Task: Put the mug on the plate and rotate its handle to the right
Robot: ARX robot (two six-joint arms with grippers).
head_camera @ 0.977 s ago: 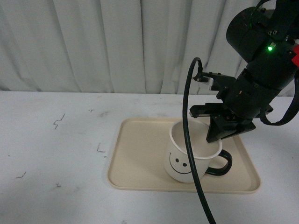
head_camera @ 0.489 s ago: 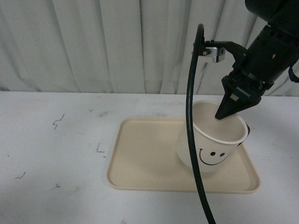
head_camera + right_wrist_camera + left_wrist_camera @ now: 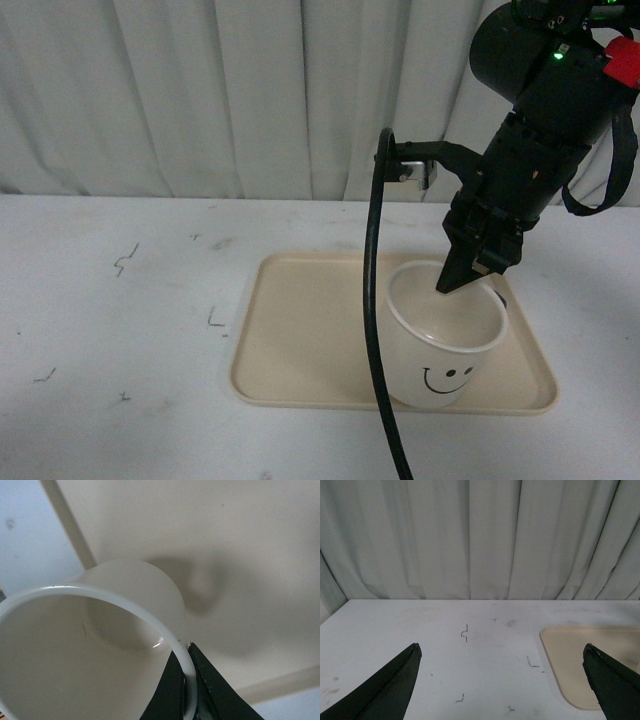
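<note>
The cream-white mug (image 3: 445,350) is over the right front part of the beige plate (image 3: 300,340). It is tilted with its mouth toward the camera and its smiley face (image 3: 447,377) to the front. Only a sliver of the black handle (image 3: 504,298) shows behind the far right rim. My right gripper (image 3: 462,282) is shut on the mug's far rim, one finger inside and one outside. The right wrist view shows the jaws (image 3: 186,655) pinching the white rim (image 3: 125,600) above the plate (image 3: 225,540). My left gripper (image 3: 500,646) is open and empty over the table, left of the plate's corner (image 3: 590,655).
A black cable (image 3: 375,330) hangs from the right arm in front of the mug and plate. The white table (image 3: 120,330) carries small dark marks. A grey curtain (image 3: 250,90) closes the back.
The mug stood on the plate with its handle to the right. It was lifted and tilted, then brought lower and a little left, with the face turned to the front and the handle behind.
</note>
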